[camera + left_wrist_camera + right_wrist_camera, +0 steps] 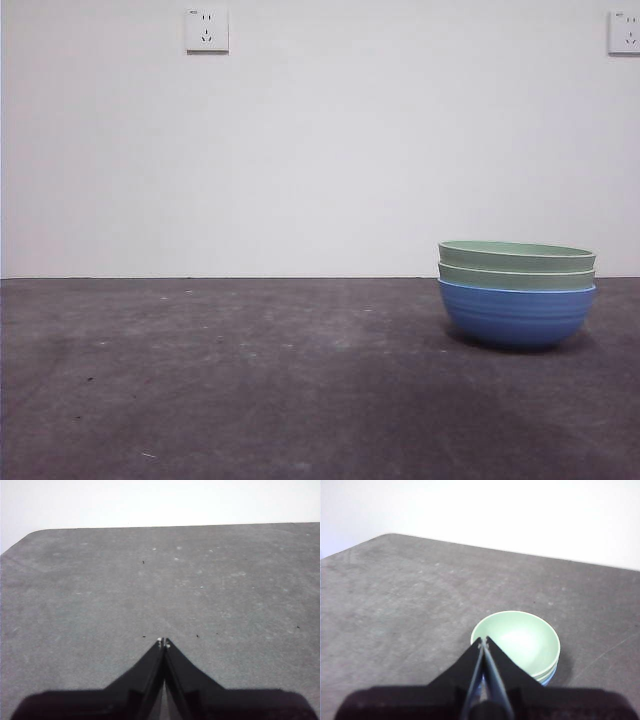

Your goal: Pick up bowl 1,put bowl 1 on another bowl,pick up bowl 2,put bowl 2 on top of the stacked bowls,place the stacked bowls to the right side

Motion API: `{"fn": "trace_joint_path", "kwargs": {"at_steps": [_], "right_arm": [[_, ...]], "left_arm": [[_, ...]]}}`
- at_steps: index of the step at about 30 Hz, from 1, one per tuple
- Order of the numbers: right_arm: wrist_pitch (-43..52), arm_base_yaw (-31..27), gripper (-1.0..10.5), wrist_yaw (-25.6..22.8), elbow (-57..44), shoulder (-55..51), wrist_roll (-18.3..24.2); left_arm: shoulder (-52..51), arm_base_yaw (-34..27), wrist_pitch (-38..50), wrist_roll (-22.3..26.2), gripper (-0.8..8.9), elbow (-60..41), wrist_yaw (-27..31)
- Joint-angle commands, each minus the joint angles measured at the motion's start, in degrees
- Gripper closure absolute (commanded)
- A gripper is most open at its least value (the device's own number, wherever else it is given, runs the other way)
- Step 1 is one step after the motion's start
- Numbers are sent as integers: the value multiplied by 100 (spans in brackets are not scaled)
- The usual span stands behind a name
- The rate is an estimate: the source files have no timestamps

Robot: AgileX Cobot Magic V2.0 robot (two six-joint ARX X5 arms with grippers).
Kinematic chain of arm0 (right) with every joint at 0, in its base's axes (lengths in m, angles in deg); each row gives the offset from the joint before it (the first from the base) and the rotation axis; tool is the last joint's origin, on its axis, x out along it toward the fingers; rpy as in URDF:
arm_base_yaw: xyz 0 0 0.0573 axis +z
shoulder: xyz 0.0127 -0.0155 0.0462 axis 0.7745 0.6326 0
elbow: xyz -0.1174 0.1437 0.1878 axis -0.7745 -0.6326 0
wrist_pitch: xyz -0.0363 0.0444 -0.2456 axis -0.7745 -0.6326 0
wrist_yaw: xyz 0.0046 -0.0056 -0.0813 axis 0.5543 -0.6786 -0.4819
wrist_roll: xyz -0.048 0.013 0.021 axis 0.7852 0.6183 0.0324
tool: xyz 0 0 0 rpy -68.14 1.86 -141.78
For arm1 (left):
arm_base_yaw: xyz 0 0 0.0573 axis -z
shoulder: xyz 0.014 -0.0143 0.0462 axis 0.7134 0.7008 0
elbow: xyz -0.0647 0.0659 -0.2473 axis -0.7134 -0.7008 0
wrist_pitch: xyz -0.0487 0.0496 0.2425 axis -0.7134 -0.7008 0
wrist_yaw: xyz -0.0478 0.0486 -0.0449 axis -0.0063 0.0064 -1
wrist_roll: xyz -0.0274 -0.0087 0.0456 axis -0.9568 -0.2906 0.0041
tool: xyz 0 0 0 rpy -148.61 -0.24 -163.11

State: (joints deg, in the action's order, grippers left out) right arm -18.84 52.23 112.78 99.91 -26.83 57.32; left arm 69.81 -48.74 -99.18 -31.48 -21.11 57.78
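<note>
The stacked bowls (517,295) stand on the right side of the table in the front view. The blue bowl (517,315) is at the bottom, bowl 1 (516,277) shows as the middle band, and bowl 2 (516,256) is on top. From the right wrist view, bowl 2 (520,642) shows its pale mint inside, with a sliver of the blue bowl (546,681) under it. My right gripper (483,640) is shut and empty, drawn back high on the near side of the stack. My left gripper (163,642) is shut over bare table, holding nothing.
The dark grey table (250,380) runs across the front view before a white wall. Two wall sockets (206,30) sit high on the wall. In the left wrist view the table's far edge (150,527) and a rounded corner show.
</note>
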Motion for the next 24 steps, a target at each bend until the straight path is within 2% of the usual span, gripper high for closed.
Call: {"fn": "trace_joint_path", "kwargs": {"at_steps": [1,9,16,24], "right_arm": [[573,0,944,-275,-752,-474,-208],[1003,70,944,-1213,-2059,-1532,-774],[1001,337,944,-1934,-2575,-1847,-1226],[1008,402,944,-1939,-2782,-1847,-1333]], "left_arm": [[-17,-24,-33,-39,817,-66,7],[-17,-24,-33,-39,816,-66,7],[-17,-24,-33,-42,816,-66,7],[-17,-24,-33,-39,816,-66,7]]}}
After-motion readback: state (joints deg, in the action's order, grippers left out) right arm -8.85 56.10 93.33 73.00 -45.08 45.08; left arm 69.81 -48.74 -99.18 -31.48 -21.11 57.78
